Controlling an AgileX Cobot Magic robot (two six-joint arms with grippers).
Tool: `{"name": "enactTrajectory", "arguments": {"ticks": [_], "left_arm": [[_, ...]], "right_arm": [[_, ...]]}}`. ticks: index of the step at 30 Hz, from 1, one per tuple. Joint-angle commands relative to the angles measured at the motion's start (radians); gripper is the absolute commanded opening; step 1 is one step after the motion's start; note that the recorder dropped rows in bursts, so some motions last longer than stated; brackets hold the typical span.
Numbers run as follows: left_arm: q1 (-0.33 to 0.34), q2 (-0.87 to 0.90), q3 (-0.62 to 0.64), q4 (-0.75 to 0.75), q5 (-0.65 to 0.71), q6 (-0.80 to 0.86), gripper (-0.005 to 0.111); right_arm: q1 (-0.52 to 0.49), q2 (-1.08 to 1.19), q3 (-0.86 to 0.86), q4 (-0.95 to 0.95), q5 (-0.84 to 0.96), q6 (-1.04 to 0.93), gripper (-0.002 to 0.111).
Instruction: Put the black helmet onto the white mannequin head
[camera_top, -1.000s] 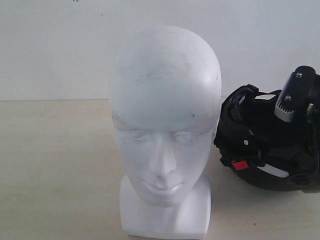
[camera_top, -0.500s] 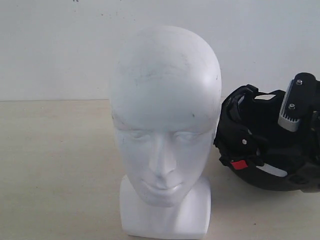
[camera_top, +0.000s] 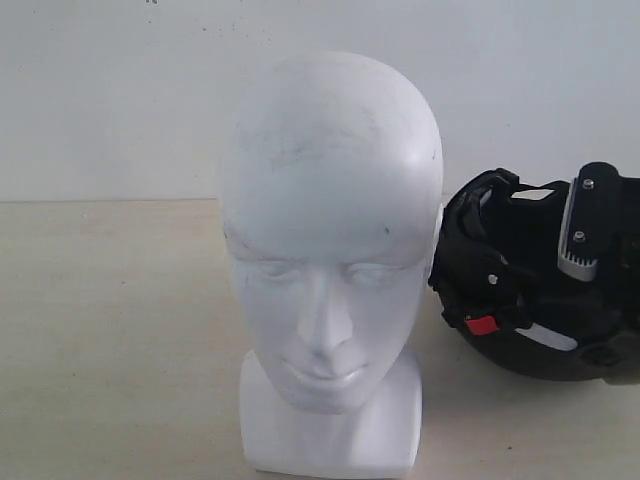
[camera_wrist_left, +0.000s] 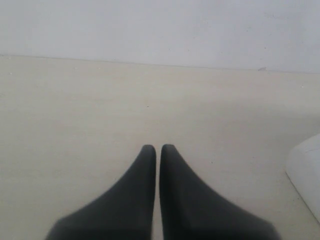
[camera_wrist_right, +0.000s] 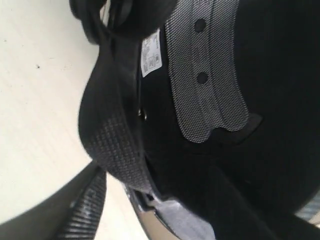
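Observation:
The white mannequin head (camera_top: 330, 230) stands upright at the middle of the table, face toward the camera; its base corner (camera_wrist_left: 306, 172) shows in the left wrist view. To its right the black helmet (camera_top: 515, 300) lies with its padded opening up and its red buckle (camera_top: 481, 325) in front. My right gripper (camera_top: 588, 225) reaches down into the opening. In the right wrist view it (camera_wrist_right: 155, 200) is open astride the helmet's rim (camera_wrist_right: 120, 150), one ribbed finger (camera_wrist_right: 82, 210) outside, the other inside against the dark lining. My left gripper (camera_wrist_left: 158, 148) is shut over bare table.
A white wall (camera_top: 120, 90) backs the pale wooden table (camera_top: 110, 340). The helmet sits close to the mannequin head's right side. The helmet's strap (camera_wrist_right: 95, 20) and mesh liner pad (camera_wrist_right: 205, 75) show near my right gripper.
My right gripper has sunk lower into the helmet's opening. The helmet and mannequin head have barely moved.

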Motion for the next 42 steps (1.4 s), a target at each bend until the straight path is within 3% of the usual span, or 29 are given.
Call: {"name": "enactTrajectory", "arguments": {"ticks": [1, 8, 24, 25, 27, 28, 29, 35, 42], "left_arm": [[-0.004, -0.001, 0.003, 0.001, -0.001, -0.008, 0.004], [-0.004, -0.001, 0.003, 0.001, -0.001, -0.008, 0.004], [-0.004, -0.001, 0.003, 0.001, -0.001, -0.008, 0.004], [-0.004, -0.001, 0.003, 0.001, -0.001, -0.008, 0.004], [-0.004, -0.001, 0.003, 0.001, -0.001, -0.008, 0.004], [-0.004, -0.001, 0.003, 0.001, -0.001, -0.008, 0.004], [-0.004, -0.001, 0.003, 0.001, -0.001, -0.008, 0.004], [-0.004, -0.001, 0.003, 0.001, -0.001, -0.008, 0.004], [-0.004, -0.001, 0.003, 0.001, -0.001, -0.008, 0.004]], "right_arm": [[0.001, 0.042, 0.003, -0.010, 0.003, -0.007, 0.056], [0.001, 0.119, 0.003, 0.000, -0.044, -0.005, 0.066], [0.001, 0.257, 0.003, 0.035, -0.218, 0.091, 0.066], [0.001, 0.257, 0.003, 0.035, -0.220, 0.094, 0.062], [0.001, 0.257, 0.003, 0.035, -0.224, 0.097, 0.029], [0.001, 0.257, 0.003, 0.035, -0.234, 0.119, 0.006], [0.001, 0.257, 0.003, 0.038, -0.260, 0.159, 0.000], [0.001, 0.257, -0.054, 0.158, -0.320, 0.469, 0.000], [0.001, 0.257, -0.071, 0.235, -0.328, 0.587, 0.000]]}}
